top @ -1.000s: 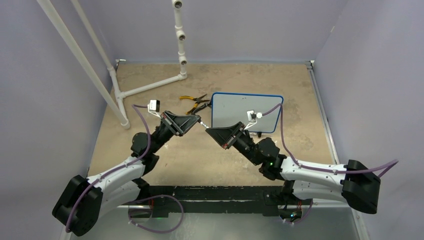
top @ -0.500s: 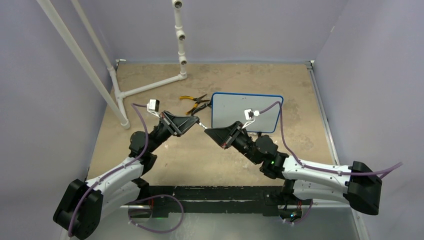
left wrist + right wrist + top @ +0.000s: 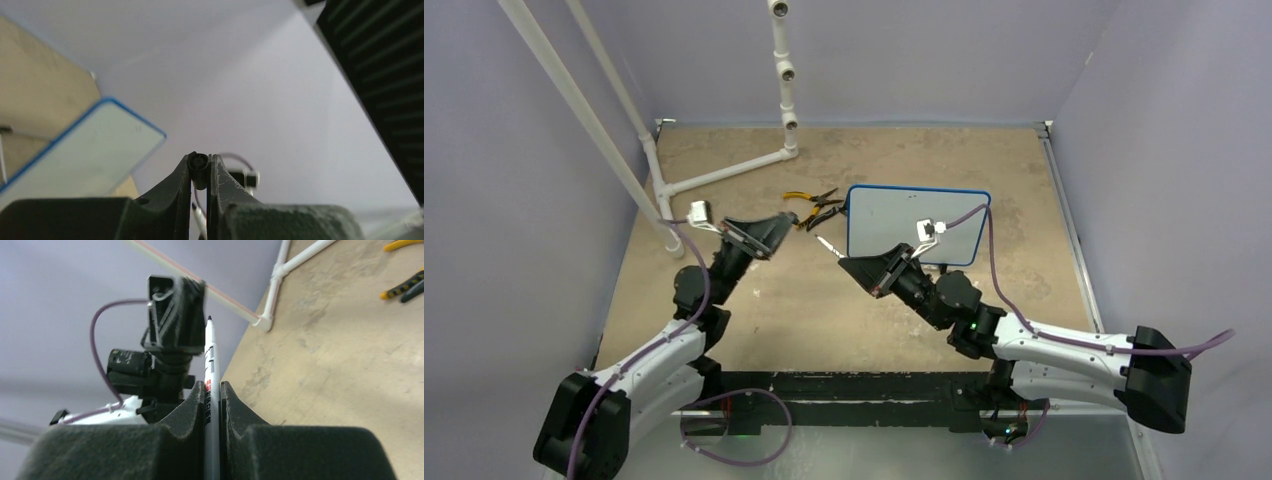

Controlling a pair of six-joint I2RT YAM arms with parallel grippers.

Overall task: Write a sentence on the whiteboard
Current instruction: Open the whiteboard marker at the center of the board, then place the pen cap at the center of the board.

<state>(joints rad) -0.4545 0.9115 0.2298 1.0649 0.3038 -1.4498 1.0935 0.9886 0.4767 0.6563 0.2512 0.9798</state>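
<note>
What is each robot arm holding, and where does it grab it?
The right fingers pinch a white marker around its barrel, tip poking out. The left fingers pinch a small black cap by its sides.

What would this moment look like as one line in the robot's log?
left gripper: shut on cap | right gripper: shut on marker, tip bare | whiteboard: no writing visible

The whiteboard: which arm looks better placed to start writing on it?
The right arm. The right gripper holds the uncapped marker close to the whiteboard. The left gripper grips only what looks like a black cap, farther from the board.
</note>
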